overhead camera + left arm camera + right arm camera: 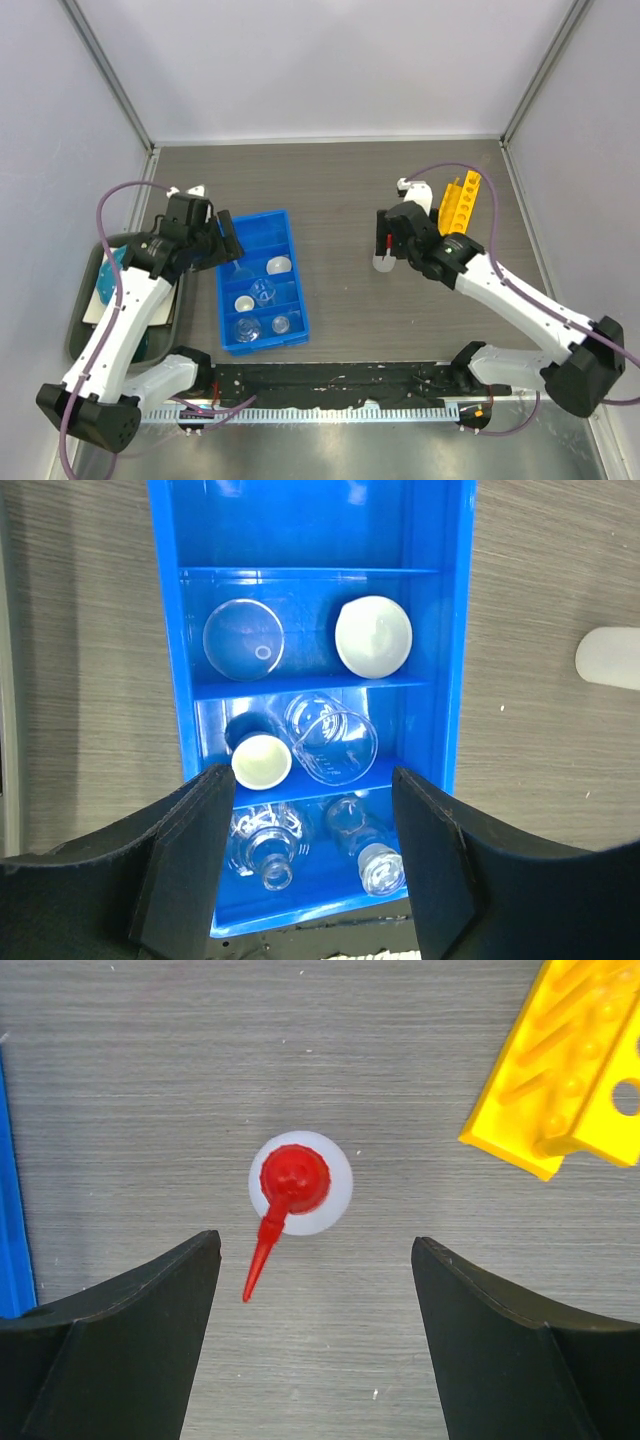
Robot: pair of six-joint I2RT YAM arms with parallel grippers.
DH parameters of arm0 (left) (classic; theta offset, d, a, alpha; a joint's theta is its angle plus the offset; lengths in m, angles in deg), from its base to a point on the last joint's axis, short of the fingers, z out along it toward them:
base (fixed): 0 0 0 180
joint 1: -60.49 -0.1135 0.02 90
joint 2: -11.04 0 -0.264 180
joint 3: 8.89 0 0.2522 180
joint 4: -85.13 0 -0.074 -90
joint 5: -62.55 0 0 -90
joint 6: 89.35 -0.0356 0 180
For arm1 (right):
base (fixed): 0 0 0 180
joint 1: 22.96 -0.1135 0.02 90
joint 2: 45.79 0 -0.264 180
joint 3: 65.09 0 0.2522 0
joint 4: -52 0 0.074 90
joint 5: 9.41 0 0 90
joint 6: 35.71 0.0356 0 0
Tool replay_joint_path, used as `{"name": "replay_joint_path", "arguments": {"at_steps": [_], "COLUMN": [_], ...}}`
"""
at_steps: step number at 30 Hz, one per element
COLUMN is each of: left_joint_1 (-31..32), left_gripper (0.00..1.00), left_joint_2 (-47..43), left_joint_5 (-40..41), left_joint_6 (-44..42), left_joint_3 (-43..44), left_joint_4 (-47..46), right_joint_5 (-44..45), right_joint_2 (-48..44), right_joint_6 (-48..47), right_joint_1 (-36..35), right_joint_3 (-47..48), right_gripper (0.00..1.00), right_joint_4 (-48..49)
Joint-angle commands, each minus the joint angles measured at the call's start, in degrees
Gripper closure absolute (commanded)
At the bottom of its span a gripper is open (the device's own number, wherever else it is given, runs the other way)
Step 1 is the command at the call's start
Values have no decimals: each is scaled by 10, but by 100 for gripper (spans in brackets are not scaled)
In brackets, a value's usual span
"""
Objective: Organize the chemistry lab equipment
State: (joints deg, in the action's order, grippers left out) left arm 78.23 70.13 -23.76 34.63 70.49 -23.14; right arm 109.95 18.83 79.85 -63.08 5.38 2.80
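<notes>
The grey wood-grain desk [340,190] carries a blue tray [270,230] left of centre. Its long side runs near to far and it is split into compartments. The left jaws hang above this tray, spread well apart with nothing between them.

The yellow holed rack [462,205] lies at the far right of the desk, well apart from the tray.

Between tray and rack, the red-capped squeeze bottle [300,1182] stands upright on the bare desk, its thin red spout slanting toward the near left. The right jaws hover over it, wide open, one on each side of the bottle and neither touching it.

In the tray's middle filled compartment a clear beaker [332,740] stands upright. The filled compartment just beyond it holds a clear round glass piece [243,640] on the left and the white round dish [373,637] on the right. A small white cup [262,761] sits just left of the beaker, in the same compartment. The nearest compartment holds a clear conical flask on the left and a small clear vial on the right, side by side.
</notes>
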Motion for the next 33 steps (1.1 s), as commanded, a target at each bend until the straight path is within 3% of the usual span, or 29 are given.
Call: {"name": "replay_joint_path", "arguments": {"at_steps": [1, 10, 22, 33], "left_joint_1": [2, 3, 3, 3], "left_gripper": [32, 32, 33, 33], "left_joint_2": [-31, -77, -96, -103], "left_joint_5": [-32, -71, -78, -75], "left_joint_6": [-13, -16, -27, -30], "left_joint_3": [-18, -55, -56, -57], "left_joint_4": [-11, -32, -29, -26], "right_joint_5": [-22, -24, -30, -25], "right_joint_2": [46, 120, 156, 160], "right_joint_6": [2, 5, 9, 12], "right_joint_1": [13, 29, 32, 32], "right_joint_3": [37, 59, 71, 60], "right_gripper": [17, 17, 30, 35], "right_joint_4": [49, 61, 56, 51]}}
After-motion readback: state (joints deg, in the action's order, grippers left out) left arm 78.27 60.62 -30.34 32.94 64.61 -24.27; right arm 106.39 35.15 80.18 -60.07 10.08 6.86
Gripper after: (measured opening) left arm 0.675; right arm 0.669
